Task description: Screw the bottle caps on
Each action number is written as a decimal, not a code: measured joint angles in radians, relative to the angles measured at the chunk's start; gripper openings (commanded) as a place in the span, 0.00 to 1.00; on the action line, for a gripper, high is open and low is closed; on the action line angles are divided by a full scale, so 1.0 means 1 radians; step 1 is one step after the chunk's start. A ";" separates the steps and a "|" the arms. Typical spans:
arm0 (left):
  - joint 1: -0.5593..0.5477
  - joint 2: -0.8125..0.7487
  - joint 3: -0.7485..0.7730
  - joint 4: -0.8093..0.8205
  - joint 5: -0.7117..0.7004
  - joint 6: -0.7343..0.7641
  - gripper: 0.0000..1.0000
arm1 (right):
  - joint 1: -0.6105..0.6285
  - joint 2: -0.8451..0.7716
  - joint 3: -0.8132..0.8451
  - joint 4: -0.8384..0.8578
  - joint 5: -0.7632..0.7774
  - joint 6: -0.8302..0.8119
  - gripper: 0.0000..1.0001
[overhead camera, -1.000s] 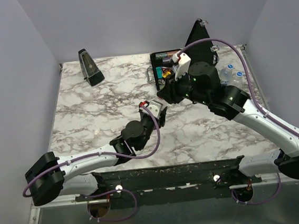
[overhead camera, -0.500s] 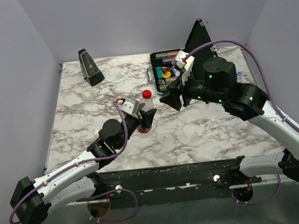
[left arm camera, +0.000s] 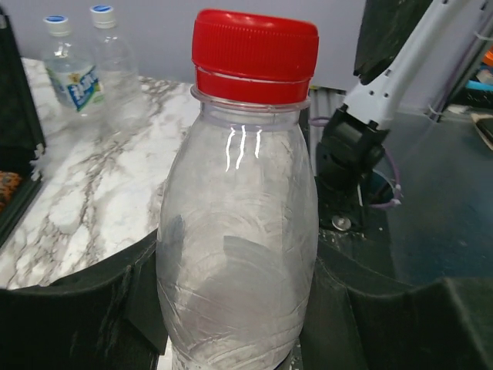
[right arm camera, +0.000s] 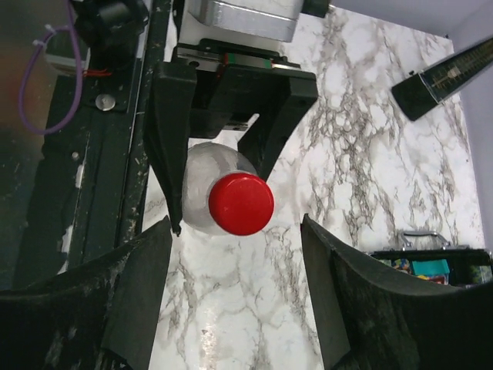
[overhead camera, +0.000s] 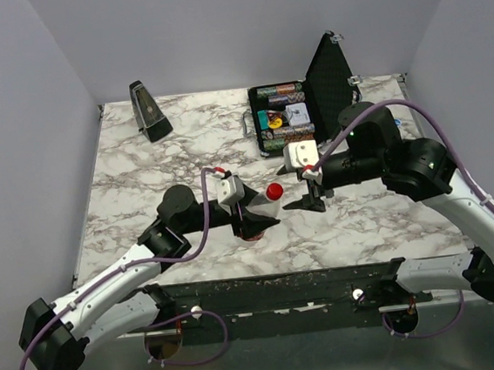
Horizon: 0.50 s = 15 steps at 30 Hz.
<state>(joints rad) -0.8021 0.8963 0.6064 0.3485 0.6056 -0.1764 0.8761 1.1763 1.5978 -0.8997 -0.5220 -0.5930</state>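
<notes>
Near the tabletop's front edge, at its middle, the left gripper (overhead camera: 257, 215) is clamped around a clear bottle (left arm camera: 235, 247) wearing the red cap (overhead camera: 274, 191). The right gripper (overhead camera: 312, 203) hangs beside that cap, fingers spread wide, holding nothing.

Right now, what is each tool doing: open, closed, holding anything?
Left tool: closed on the clear plastic bottle, which has the red cap on it.
Right tool: open, holding nothing, pointed at that cap.

Red cap (left arm camera: 255, 45), clear bottle (left arm camera: 235, 254), marbled table (overhead camera: 142, 186)
</notes>
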 measured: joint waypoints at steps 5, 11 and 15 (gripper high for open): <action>0.000 0.038 0.037 -0.030 0.119 0.025 0.13 | 0.000 0.023 0.040 -0.080 -0.069 -0.100 0.73; 0.000 0.070 0.061 -0.056 0.186 0.047 0.13 | 0.000 0.048 0.081 -0.144 -0.117 -0.150 0.67; 0.002 0.076 0.067 -0.067 0.204 0.055 0.13 | 0.000 0.071 0.093 -0.166 -0.137 -0.163 0.52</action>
<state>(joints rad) -0.8005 0.9726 0.6735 0.2817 0.8101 -0.1219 0.8761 1.2476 1.6905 -1.0660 -0.6594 -0.7555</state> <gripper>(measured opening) 0.614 0.623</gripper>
